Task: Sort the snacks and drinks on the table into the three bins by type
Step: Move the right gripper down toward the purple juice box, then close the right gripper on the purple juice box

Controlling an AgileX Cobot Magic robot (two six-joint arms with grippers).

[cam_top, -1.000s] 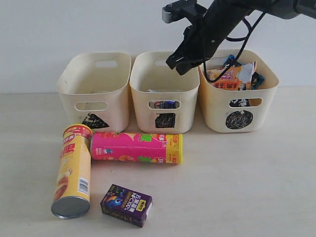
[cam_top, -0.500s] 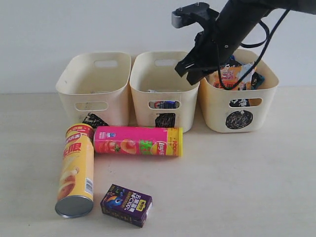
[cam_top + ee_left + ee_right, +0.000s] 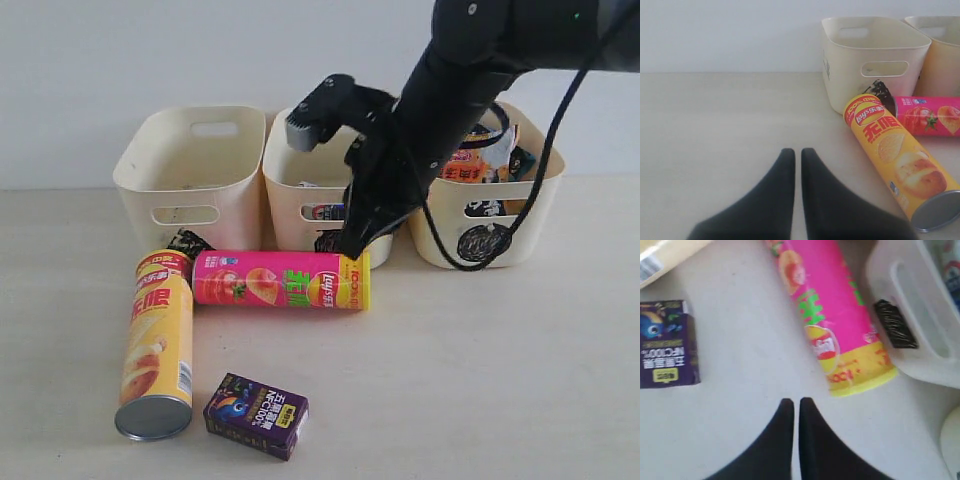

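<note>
Jaws pressed together and empty on both: right gripper [image 3: 795, 407] near yellow end of pink tube [image 3: 270, 279], left gripper [image 3: 795, 155] low over table [image 3: 715, 125].

The exterior view faces the bins [image 3: 290, 190] head-on from slightly above, the pink tube [image 3: 282, 280] lying just before them. The left wrist view looks low across the table [image 3: 715, 110] towards that tube from well apart. The right wrist view, blurred, seemingly looks steeply down on the tube from near. All three share it.

pale wood-grain table [image 3: 500, 380] spanning the whole foreground; plain white wall [image 3: 120, 50] rising behind its far edge.
</note>
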